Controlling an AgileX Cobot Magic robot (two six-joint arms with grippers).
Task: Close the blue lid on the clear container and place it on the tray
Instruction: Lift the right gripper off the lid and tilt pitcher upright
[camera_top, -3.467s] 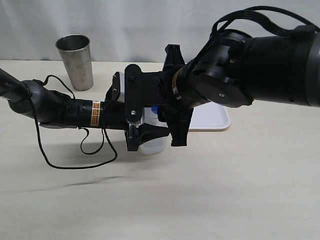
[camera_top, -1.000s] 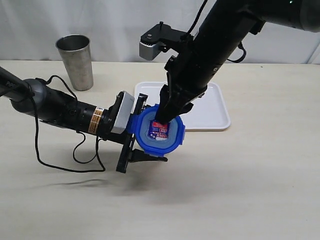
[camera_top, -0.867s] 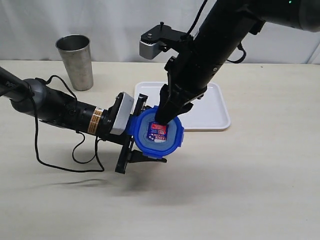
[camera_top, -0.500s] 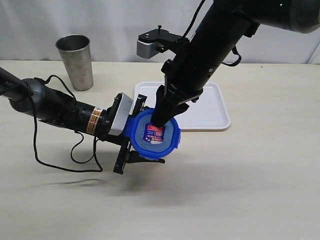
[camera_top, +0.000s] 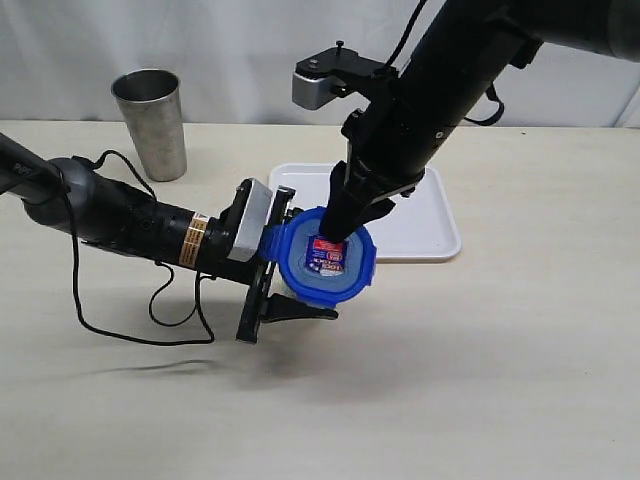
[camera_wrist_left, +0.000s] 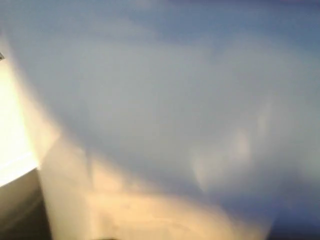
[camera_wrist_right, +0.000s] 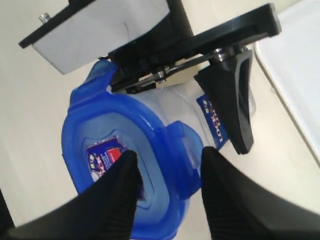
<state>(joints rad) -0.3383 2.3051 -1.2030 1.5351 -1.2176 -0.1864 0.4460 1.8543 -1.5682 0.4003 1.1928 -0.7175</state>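
Pressing: we work at the rim of the tipped blue lid (camera_top: 327, 262) at an angle, mid-frame.
Left hand (camera_top: 285, 270): grasping the clear container (camera_wrist_right: 200, 115).
Right hand (camera_top: 340, 228): unclenched, fingertips (camera_wrist_right: 120, 165) on lid.

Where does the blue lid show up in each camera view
Exterior view: the blue lid sits centre frame, just in front of the tray.
Left wrist view: only a blurred blue-grey surface fills the frame; the lid cannot be made out.
Right wrist view: the lid fills the lower left, between the right gripper fingers.
Shared landmark: the lid's red-and-white label.
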